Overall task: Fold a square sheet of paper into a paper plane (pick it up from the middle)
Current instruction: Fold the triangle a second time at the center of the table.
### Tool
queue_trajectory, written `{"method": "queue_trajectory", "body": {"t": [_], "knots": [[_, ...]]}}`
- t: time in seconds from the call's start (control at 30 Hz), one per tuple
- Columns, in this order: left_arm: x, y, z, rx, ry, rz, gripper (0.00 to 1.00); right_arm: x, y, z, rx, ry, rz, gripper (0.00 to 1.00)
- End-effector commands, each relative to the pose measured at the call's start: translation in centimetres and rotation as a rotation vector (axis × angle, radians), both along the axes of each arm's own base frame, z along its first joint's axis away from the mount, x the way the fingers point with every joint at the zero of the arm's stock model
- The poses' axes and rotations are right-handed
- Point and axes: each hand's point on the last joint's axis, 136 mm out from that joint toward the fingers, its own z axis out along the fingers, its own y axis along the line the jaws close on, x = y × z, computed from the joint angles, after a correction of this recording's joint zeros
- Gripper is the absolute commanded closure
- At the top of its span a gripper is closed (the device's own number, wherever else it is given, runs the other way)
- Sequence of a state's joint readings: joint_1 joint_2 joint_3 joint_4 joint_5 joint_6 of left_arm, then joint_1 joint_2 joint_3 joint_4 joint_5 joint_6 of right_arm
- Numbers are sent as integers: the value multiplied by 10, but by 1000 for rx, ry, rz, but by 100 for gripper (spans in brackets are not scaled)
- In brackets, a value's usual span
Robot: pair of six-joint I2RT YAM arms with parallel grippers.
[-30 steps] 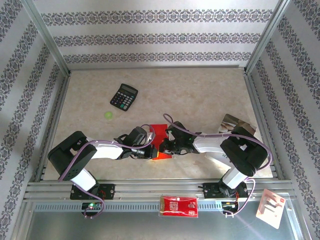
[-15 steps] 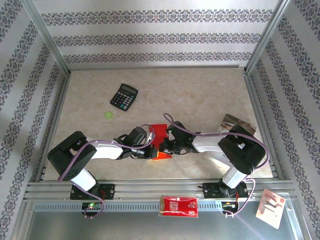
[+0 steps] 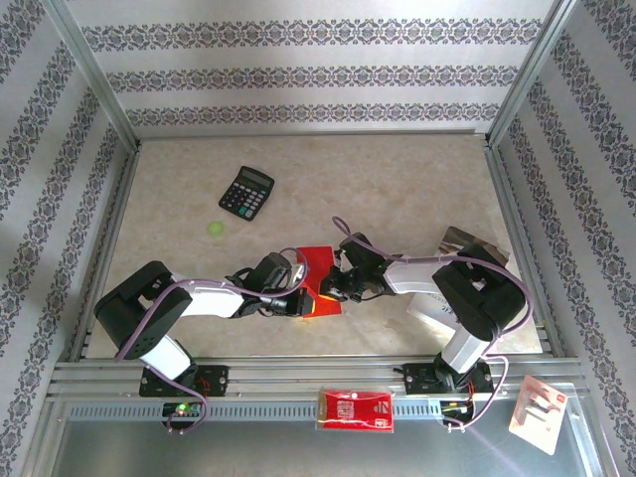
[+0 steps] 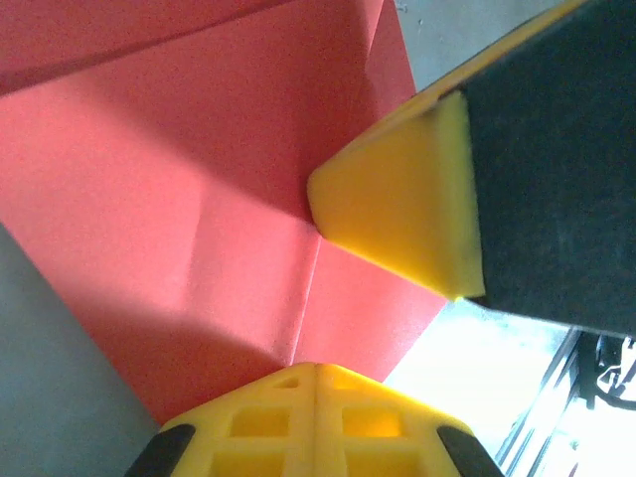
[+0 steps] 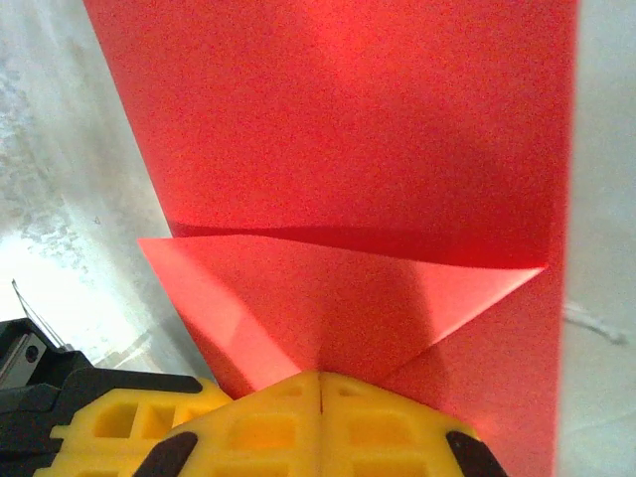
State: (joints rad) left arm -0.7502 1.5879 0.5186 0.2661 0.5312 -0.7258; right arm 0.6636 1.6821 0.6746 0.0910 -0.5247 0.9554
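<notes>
The bench [image 3: 417, 179] carries the square sheet of paper [image 3: 317, 262] near its front edge, between the arms, with one corner flap folded over. It looks light, thin and limp: best pinned flat and lifted by an edge. The left pincer [image 4: 316, 376] and right pincer [image 5: 320, 380] are both closed, tips pressing the paper.
</notes>
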Motion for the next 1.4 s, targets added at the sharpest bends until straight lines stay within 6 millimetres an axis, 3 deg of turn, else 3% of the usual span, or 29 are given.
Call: {"method": "queue_trajectory", "body": {"t": [0.0, 0.2, 0.4, 0.5, 0.57, 0.7, 0.83, 0.9, 0.97, 1.07, 1.37], "knots": [[-44, 52, -56, 232, 175, 2, 100, 21, -44, -33, -184, 4, -127, 100], [-44, 52, -54, 227, 173, 2, 100, 39, -65, -35, -196, 7, -170, 100], [-39, 46, -47, 214, 154, -10, 100, 67, -90, -25, -197, -10, -216, 100], [-32, 38, -38, 194, 138, -26, 100, 81, -97, -6, -165, -51, -232, 100], [-23, 27, -25, 161, 113, -33, 100, 84, -94, 19, -134, -124, -191, 100], [4, -1, 19, 45, 21, -20, 90, 55, -79, 47, -134, -224, -84, 93], [29, -9, 60, -44, -59, 43, 74, 6, -70, 45, -247, -250, 9, 81], [40, 1, 59, -29, -60, 103, 77, -11, -67, 43, -279, -258, 5, 73], [49, 10, 53, 8, -51, 127, 89, -20, -64, 42, -290, -256, -19, 69], [57, 11, 42, 60, -43, 98, 97, -26, -59, 39, -299, -241, -47, 59], [59, 15, 0, 129, 11, 66, 100, -43, -45, 16, -316, -177, -88, 59]]}}
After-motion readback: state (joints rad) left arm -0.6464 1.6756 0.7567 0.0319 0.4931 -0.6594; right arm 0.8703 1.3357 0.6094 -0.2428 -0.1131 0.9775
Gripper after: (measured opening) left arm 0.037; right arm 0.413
